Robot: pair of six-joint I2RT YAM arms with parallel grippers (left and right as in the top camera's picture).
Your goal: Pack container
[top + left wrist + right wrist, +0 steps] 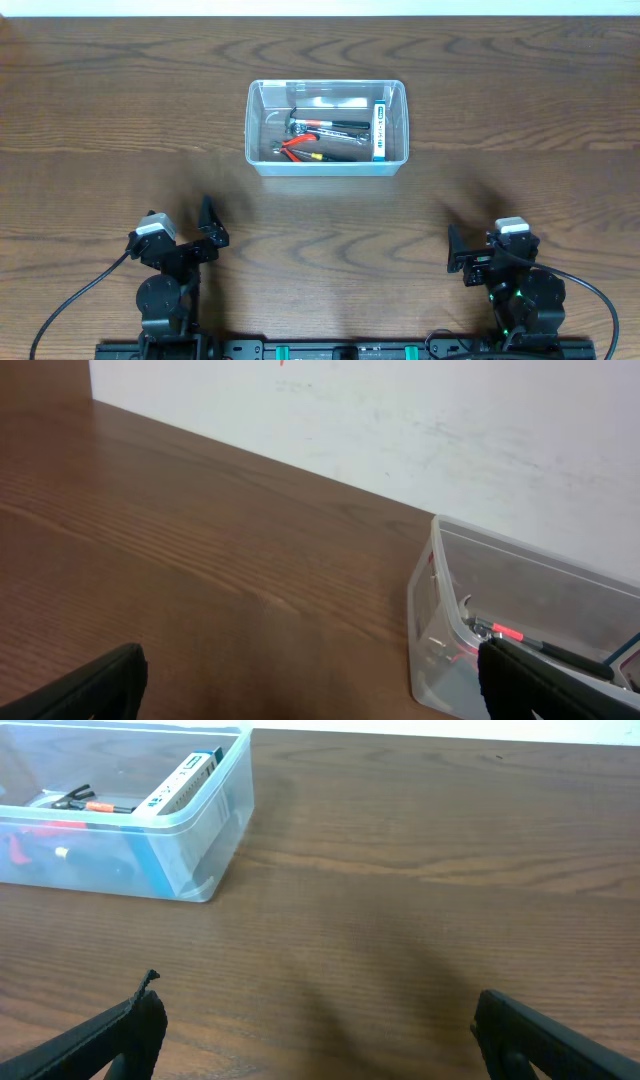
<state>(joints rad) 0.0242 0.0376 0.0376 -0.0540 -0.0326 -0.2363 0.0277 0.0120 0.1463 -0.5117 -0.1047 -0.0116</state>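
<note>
The clear plastic container stands at the middle of the table toward the far side. Inside it lie red-handled pliers, a black-and-red tool, a wrench and a small blue-and-white box. It also shows in the left wrist view and in the right wrist view. My left gripper is open and empty near the front left, its fingers wide apart. My right gripper is open and empty near the front right. Both are well back from the container.
The table is dark brown wood. A white wall rises behind the table's far edge. The arm bases sit on a black rail along the front edge, with cables trailing to each side.
</note>
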